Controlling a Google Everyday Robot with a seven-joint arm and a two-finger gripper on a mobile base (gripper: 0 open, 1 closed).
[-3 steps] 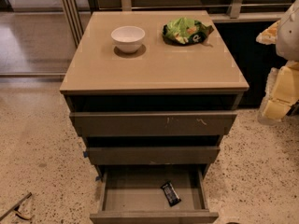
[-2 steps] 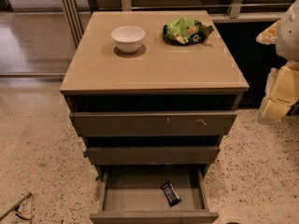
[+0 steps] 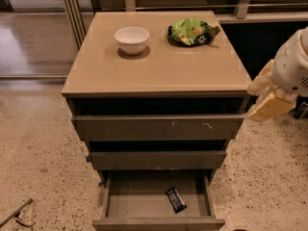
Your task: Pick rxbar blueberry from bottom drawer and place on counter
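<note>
Since the earlier frame only the hand (image 3: pixel 269 102) has shifted, slightly inward toward the cabinet's right flank, level with the top drawer (image 3: pixel 144 127) and just off the edge of the surface (image 3: pixel 159 66); it is about half open. The rxbar blueberry (image 3: pixel 175 199) lies flat in the open bottom drawer (image 3: pixel 134 201), right of centre, long axis roughly front-to-back with the near end skewed right, well below and left of the hand.

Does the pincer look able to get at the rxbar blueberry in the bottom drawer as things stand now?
Probably yes. The bottom drawer is pulled out past the drawers above, so the rxbar blueberry lies uncovered in it. The pincer hangs right of the cabinet, higher up, with nothing between.
</note>
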